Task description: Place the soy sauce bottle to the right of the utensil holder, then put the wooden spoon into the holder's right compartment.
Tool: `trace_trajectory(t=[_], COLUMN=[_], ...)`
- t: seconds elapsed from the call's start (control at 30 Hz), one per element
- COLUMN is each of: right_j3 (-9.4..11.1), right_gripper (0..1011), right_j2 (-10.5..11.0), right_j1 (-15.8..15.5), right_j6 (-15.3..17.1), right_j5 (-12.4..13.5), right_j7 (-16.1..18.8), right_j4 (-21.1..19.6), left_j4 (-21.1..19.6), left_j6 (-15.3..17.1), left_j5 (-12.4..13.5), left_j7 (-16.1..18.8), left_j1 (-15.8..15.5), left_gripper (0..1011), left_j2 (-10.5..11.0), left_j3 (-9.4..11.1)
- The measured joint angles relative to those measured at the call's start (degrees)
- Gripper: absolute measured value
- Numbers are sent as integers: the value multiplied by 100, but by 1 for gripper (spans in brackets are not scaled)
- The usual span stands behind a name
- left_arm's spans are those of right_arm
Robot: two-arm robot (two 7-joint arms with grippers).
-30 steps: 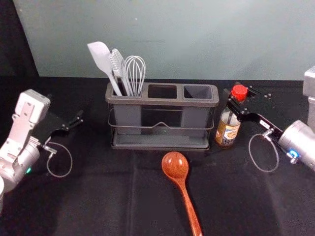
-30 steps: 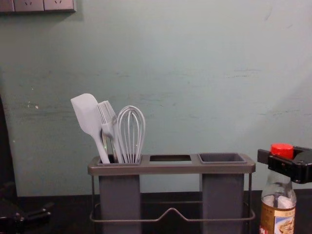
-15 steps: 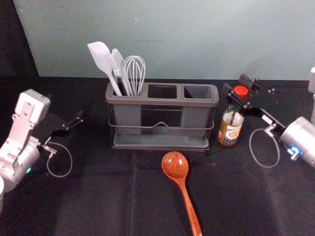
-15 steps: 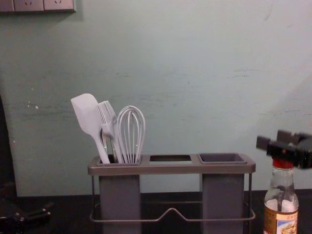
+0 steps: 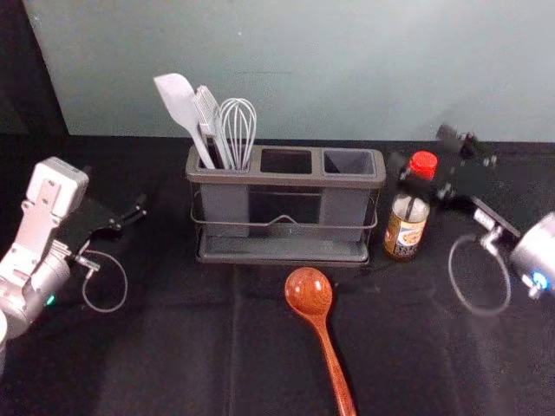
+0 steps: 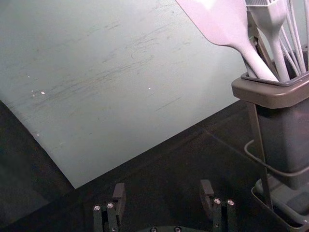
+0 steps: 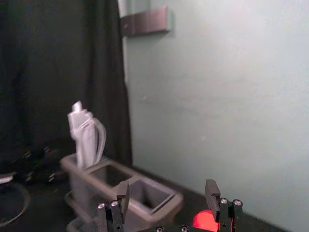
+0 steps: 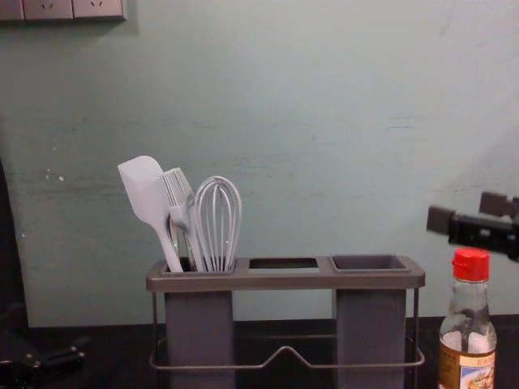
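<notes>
1. The bottle (image 5: 404, 232) is stood upright just right of the holder (image 5: 286, 180); as glass, it is probably slick and breakable, best gripped by the neck.
2. The right gripper (image 7: 167, 189) is held above the cap (image 8: 471, 265), fingers spread, nothing pinched.
3. The spoon (image 5: 309, 292) is laid before the holder; light, stiff, smooth wood is expected, easily twisted.
4. Its handle (image 5: 335, 368) is best grasped near the bowl, leaving the end free for insertion.
5. The left gripper (image 6: 162, 189) is parked left of the holder, fingers apart.
</notes>
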Motion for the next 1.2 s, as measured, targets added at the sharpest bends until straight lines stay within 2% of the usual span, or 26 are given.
trace_trajectory(t=[0.17,0.33,0.43,0.6,0.73,0.83,0.97,1.2], right_j3=[-140,-400,-622,-935,-1249,-1407,-1462,-1453], right_gripper=[1003,1002,1002,1002,1003,1002,1002,1002], right_j2=[281,518,612,640,631,624,573,545], right_j1=[-385,-541,-548,-503,-367,-275,-239,-236], right_j6=[480,879,1060,1376,1894,2133,2202,2181], right_j5=[-40,-162,-269,-450,-730,-918,-1002,-1002], right_j7=[-58,-24,25,21,-104,-133,-127,-110], right_j4=[-555,-835,-870,-788,-651,-581,-525,-508], left_j4=[0,0,0,0,0,0,0,0], left_j6=[0,0,0,0,0,0,0,0], left_j5=[0,0,0,0,0,0,0,0], left_j7=[0,0,0,0,0,0,0,0], left_j1=[0,0,0,0,0,0,0,0], left_gripper=[1005,1005,1005,1005,1005,1005,1005,1005], left_j2=[0,0,0,0,0,0,0,0], left_j3=[0,0,0,0,0,0,0,0])
